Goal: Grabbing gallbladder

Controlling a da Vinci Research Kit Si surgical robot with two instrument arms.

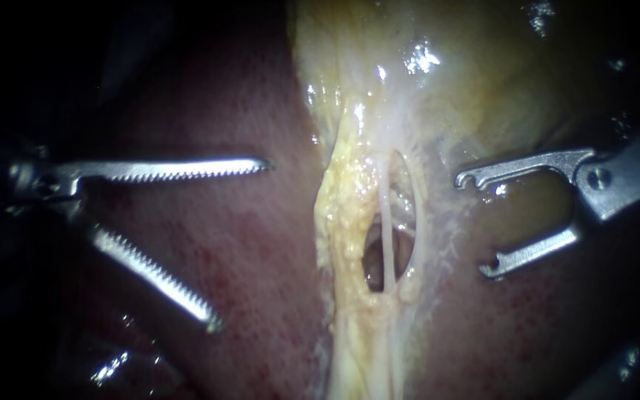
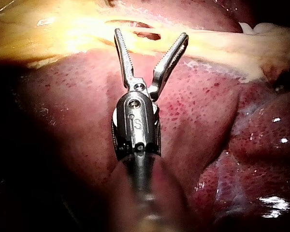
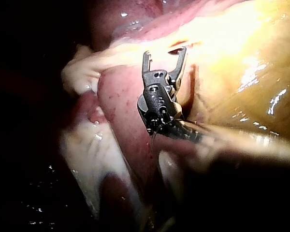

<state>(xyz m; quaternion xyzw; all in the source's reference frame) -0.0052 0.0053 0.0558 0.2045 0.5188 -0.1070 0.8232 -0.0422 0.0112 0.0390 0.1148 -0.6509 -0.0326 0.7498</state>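
Observation:
The yellowish gallbladder [image 1: 468, 81] fills the upper middle and right of the endoscope view and narrows into a pale strip of tissue with thin tubes [image 1: 387, 230] crossing a small window. My left instrument [image 1: 242, 244] comes in from the left over the red liver [image 1: 246, 244]. Its toothed jaws are spread wide, short of the yellow strip, holding nothing. My right instrument [image 1: 474, 222] enters from the right with hooked jaws open beside the strip, over the gallbladder's lower edge. The left wrist view shows the left instrument [image 2: 152, 41] open just before the yellow tissue [image 2: 87, 34].
Dark red liver [image 2: 208, 121] lies under and around both instruments. A wet, glistening fold of liver [image 1: 112, 367] sits at the lower left. In the right wrist view my right instrument [image 3: 164, 57] points at the yellow gallbladder wall [image 3: 241, 58], with pale tissue [image 3: 87, 145] beside it.

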